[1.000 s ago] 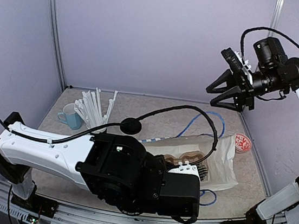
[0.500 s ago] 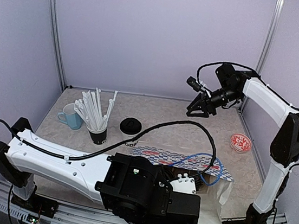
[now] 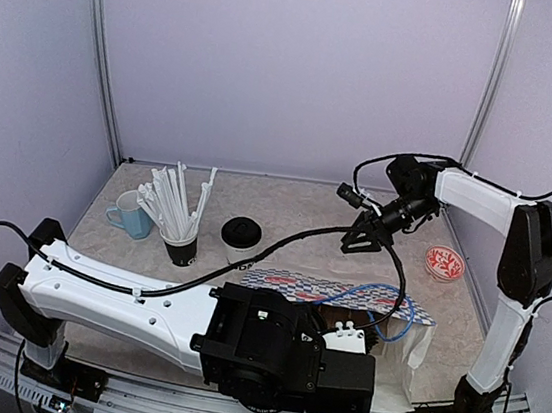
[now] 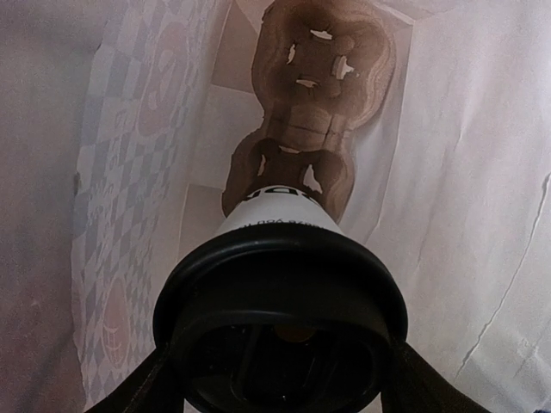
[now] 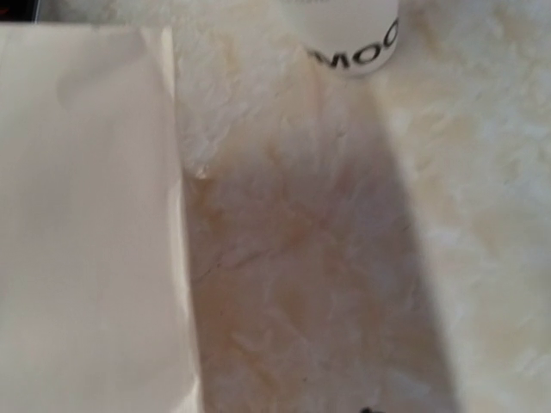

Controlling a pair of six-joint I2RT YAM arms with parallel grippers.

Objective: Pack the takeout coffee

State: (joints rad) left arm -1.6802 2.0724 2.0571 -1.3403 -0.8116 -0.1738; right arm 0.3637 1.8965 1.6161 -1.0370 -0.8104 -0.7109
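Seen from the left wrist, one takeout coffee (image 4: 280, 211), a white cup with a black lid, hangs inside the white paper bag (image 4: 448, 172). My left gripper (image 4: 280, 379) is shut on its lid, over a brown cardboard cup carrier (image 4: 314, 103). From above, the left arm covers that cup. The second takeout coffee (image 3: 240, 240) stands on the table behind the bag (image 3: 413, 336). Its lettered base (image 5: 353, 39) shows at the top of the right wrist view. My right gripper (image 3: 363, 239) hovers low over the table behind the bag, open, with nothing in it.
A black cup of white straws (image 3: 182, 245) and a light-blue mug (image 3: 129, 217) stand at the back left. A small red-patterned dish (image 3: 443, 262) lies at the right. Blue cord handles (image 3: 376, 297) loop over the bag's top. The bag's edge (image 5: 168, 215) lies in front of the right gripper.
The right arm has swung down from high on the right to just above the table behind the bag, its jaws narrowing. The left arm has sunk lower into the bag.
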